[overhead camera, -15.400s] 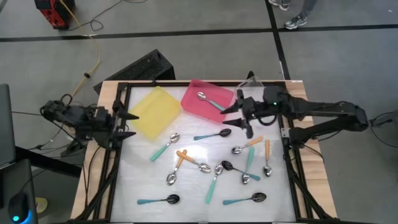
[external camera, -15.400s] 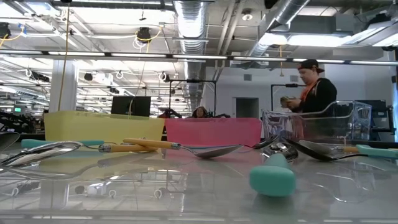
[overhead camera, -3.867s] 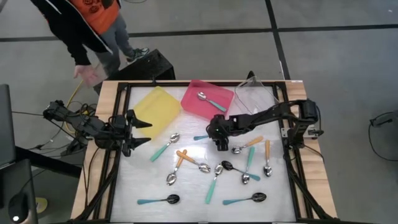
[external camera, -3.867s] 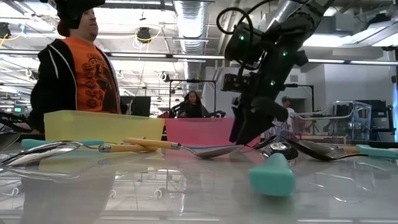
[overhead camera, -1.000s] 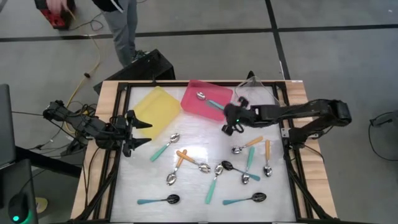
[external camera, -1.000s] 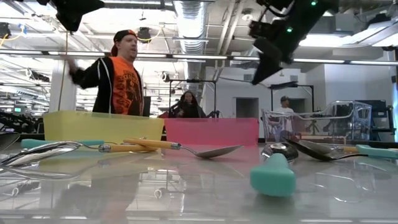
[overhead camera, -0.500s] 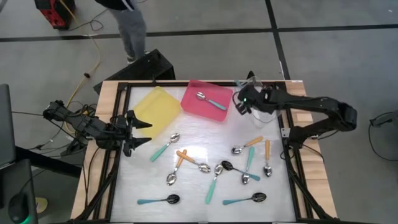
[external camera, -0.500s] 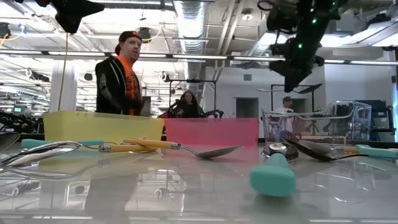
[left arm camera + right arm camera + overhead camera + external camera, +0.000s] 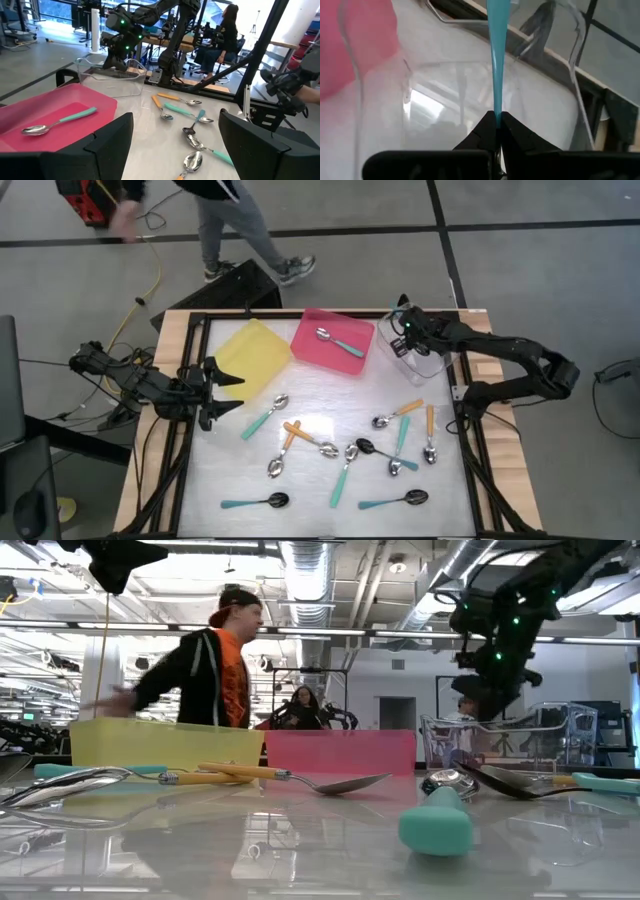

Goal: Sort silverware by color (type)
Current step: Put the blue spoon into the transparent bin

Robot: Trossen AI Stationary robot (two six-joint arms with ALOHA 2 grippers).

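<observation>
My right gripper [image 9: 405,332] hovers over the clear tray [image 9: 418,352] at the table's far right, shut on a spoon with a teal handle [image 9: 497,60]; the spoon's bowl does not show. One silver spoon with a teal handle [image 9: 340,342] lies in the pink tray [image 9: 318,330]. Several teal- and orange-handled spoons [image 9: 350,452] lie scattered flat on the middle of the table. At the table's left edge, beside the yellow tray [image 9: 250,358], my left gripper [image 9: 222,387] waits, open and holding nothing [image 9: 175,145]. My right gripper pinches the teal handle [image 9: 496,107] between its two fingertips. The fingers slant down from the table's right, and the handle lies across their line. The spoon is over the clear tray; its far end lies outside the wrist view.
The yellow, pink and clear trays stand in a row along the far edge. A black frame [image 9: 470,440] borders the table. A person [image 9: 215,670] walks past behind the far edge. Bare table shows at the near left [image 9: 230,470].
My right gripper has carried the teal-handled spoon from beside the pink tray's right corner toward the far right, turning, and now stands over the clear tray. It has closed. The person behind the table has walked on.
</observation>
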